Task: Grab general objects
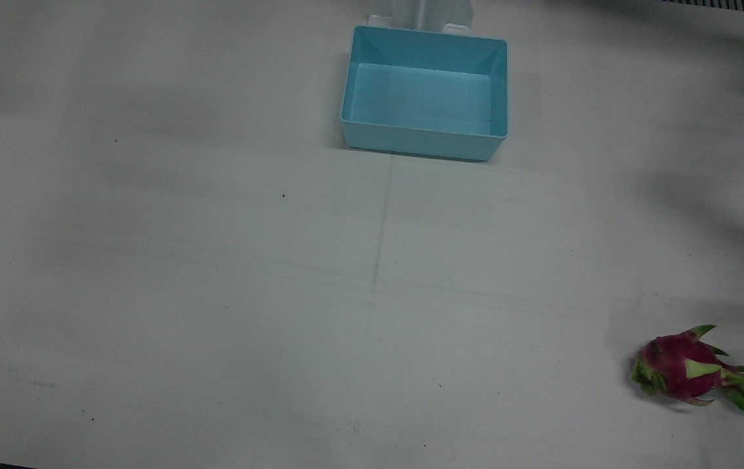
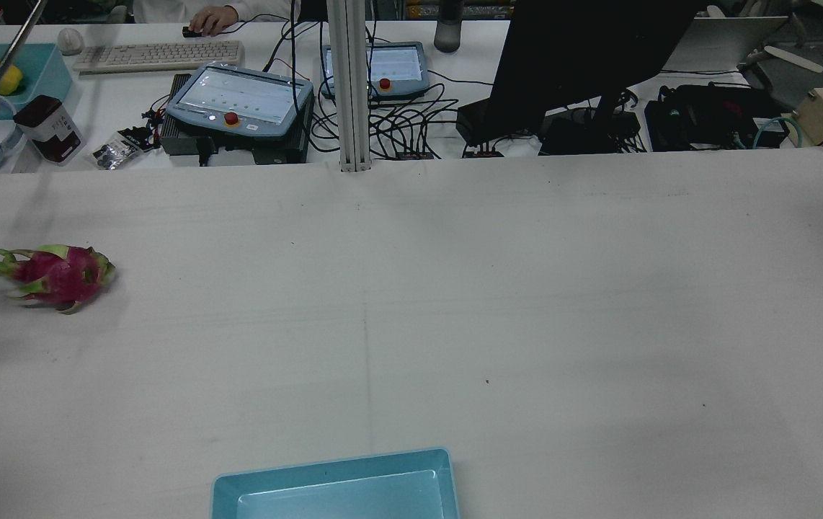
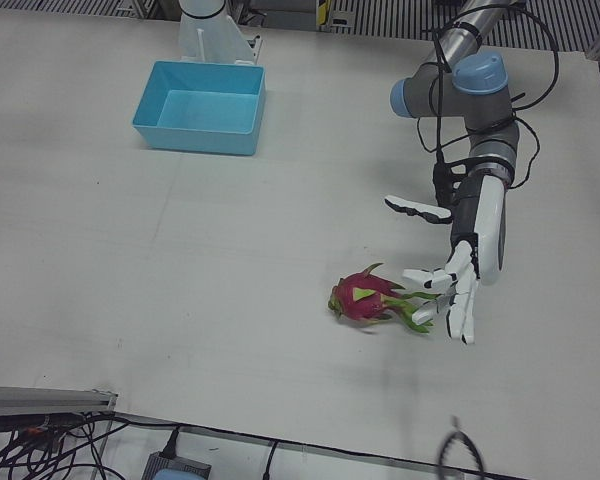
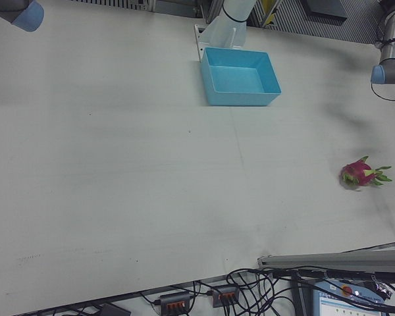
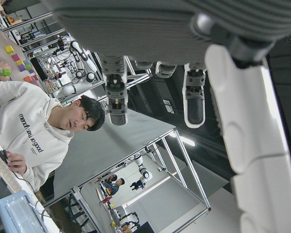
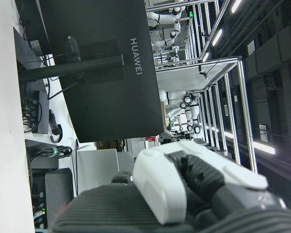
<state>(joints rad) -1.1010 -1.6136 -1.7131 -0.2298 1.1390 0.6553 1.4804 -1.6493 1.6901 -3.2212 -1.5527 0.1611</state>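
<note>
We looked at the big white table (image 1: 215,273) first. A blue bin (image 1: 425,138) sat near the robot's side of the table, in the middle, with nothing in it. Behind the table's far edge was a desk with a black monitor (image 2: 584,58), a keyboard (image 2: 159,55) and two tablets. A person (image 5: 34,136) in a white top sat there with a hand on a mouse.

Our left arm (image 3: 470,110) reached out over the table. The left hand (image 3: 462,280) hung well above the height of the dragon fruit (image 3: 365,298), off to the leafy end. Its fingers (image 3: 428,277) were spread wide apart and held nothing. No fingertip touched the green leaves.

The dragon fruit lay on its side on the table, well apart from the bin, on the left arm's half, near the operators' edge.

We saw only a small part of the right hand (image 6: 184,194) in its own camera, so we could not tell how its fingers stood.
</note>
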